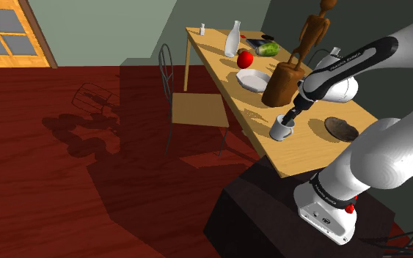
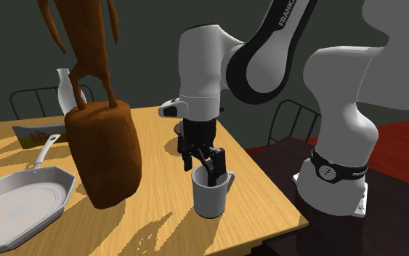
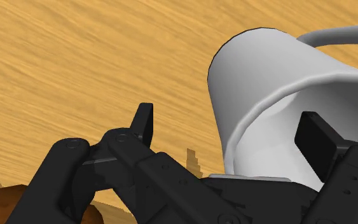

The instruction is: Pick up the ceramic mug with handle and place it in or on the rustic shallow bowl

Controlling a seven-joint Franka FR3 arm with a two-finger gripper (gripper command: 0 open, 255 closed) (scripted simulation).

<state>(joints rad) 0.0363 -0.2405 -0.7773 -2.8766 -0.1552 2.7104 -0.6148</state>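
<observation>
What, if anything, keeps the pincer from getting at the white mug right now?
Probably nothing, so yes: the pincer stands open astride the rim of the white mug, one finger inside, one outside. The brown statue stands apart from it.

- In the second exterior view, the top edge cuts off the upper part of the wooden figure (image 2: 90, 44), and the left edge clips the white pan (image 2: 21, 200).
- There, the wall of the mug (image 2: 210, 193) hides from you the tip of one of the jaws of the gripper (image 2: 204, 164).
- In the wrist view, the mug's handle runs off the picture's edge, and the gripper's body covers the near part of its rim.
- At the far end of the bench (image 1: 307, 150) in the shoulder view, you'll find a small white item (image 1: 202, 29) too small to name.
</observation>
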